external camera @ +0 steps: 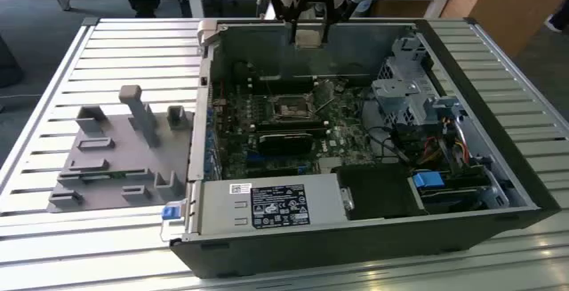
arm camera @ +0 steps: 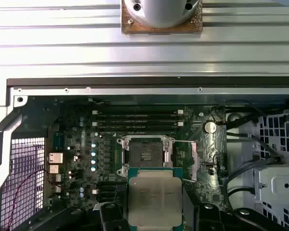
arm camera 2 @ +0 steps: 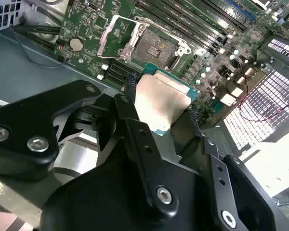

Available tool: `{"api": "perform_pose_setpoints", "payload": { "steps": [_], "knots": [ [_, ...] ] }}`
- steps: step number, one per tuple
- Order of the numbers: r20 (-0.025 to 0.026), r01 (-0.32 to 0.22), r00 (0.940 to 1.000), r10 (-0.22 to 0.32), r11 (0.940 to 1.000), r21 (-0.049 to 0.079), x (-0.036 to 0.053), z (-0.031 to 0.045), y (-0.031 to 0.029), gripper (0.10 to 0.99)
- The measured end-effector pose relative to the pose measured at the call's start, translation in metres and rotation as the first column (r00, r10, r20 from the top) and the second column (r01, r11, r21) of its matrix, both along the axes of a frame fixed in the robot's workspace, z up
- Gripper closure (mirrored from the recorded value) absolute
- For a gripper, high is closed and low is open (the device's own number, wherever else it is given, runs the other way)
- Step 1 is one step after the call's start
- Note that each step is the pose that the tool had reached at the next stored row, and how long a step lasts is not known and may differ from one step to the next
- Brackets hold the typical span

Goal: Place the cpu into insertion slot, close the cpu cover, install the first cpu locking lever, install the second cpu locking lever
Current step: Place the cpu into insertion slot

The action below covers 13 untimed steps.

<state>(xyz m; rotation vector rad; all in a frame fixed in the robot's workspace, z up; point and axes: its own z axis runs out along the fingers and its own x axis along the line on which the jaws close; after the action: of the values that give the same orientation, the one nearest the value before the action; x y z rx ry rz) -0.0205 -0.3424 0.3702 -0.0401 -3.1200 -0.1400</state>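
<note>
The fingers (arm camera 2: 130, 87) are clamped on two opposite edges of the cpu (arm camera 2: 161, 103), pale metal top facing the second wrist view, green rim showing round it. In the exterior view the chip (external camera: 308, 37) hangs up high, over the far wall of the open computer case (external camera: 356, 238), well above the green board (external camera: 334, 138). Down on that board sits the insertion slot (arm camera: 145, 155), dark centre exposed, and the cpu is well apart from it. The cpu cover (arm camera 2: 114, 37) is swung up and open beside the slot. The case rests on a slatted counter (external camera: 133, 44), with a grey fixture (external camera: 116, 151) on the exterior view's left.
</note>
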Motion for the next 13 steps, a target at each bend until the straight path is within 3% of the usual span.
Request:
{"api": "perform_pose_setpoints", "payload": {
  "steps": [8, 13],
  "knots": [
    [0.0, 0.002, 1.0, -0.002, 1.0, 0.0, 0.0, 0.0, 0.0, 0.549],
    [0.0, 0.044, 0.999, -0.044, 0.999, 0.0, 0.0, -0.0001, 0.0, 0.549]
  ]
}}
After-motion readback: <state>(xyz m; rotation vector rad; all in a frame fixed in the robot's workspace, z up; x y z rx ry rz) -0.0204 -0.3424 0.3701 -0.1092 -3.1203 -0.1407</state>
